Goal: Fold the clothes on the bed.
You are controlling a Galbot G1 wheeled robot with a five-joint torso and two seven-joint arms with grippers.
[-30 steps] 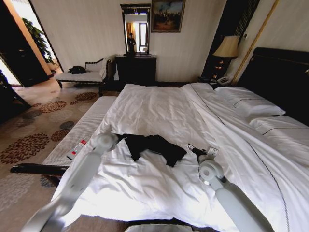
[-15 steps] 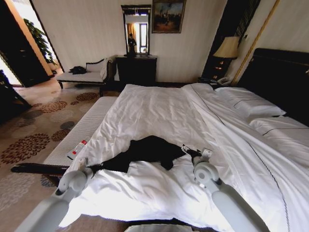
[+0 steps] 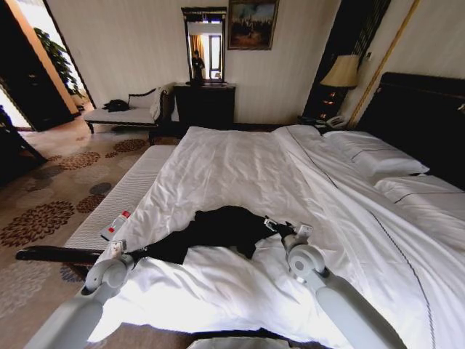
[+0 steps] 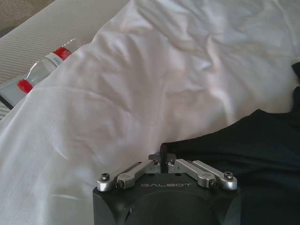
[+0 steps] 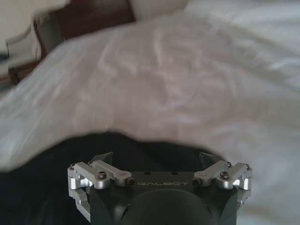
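The T-shirt (image 3: 218,231) lies bunched in the lower middle of the head view, on the white bed (image 3: 240,163) near its foot edge, stretched into a long dark band running from lower left up toward centre right. No lettering is visible; the fabric looks crumpled, not yet flattened.

The left end effector (image 3: 134,254) sits at the lower left of the head view, at the shirt's thin left tip. In the left wrist view its fingers (image 4: 161,159) are drawn together at the centre with a corner of black cloth pinched between them, so it is clenched on the shirt. Gripping that tip probably lets the arm pull the fabric taut sideways.

The right end effector (image 3: 280,229) is at the shirt's opposite end, just right of centre in the head view. In the right wrist view its fingers (image 5: 103,157) stand well apart above the black cloth, so it is released, hovering over or resting against the fabric without gripping it. Placed there, it seems positioned to take the far edge so both ends can be spread.

A clear bottle with a red cap (image 3: 115,224) lies on the striped bench at the left, apart from the shirt.
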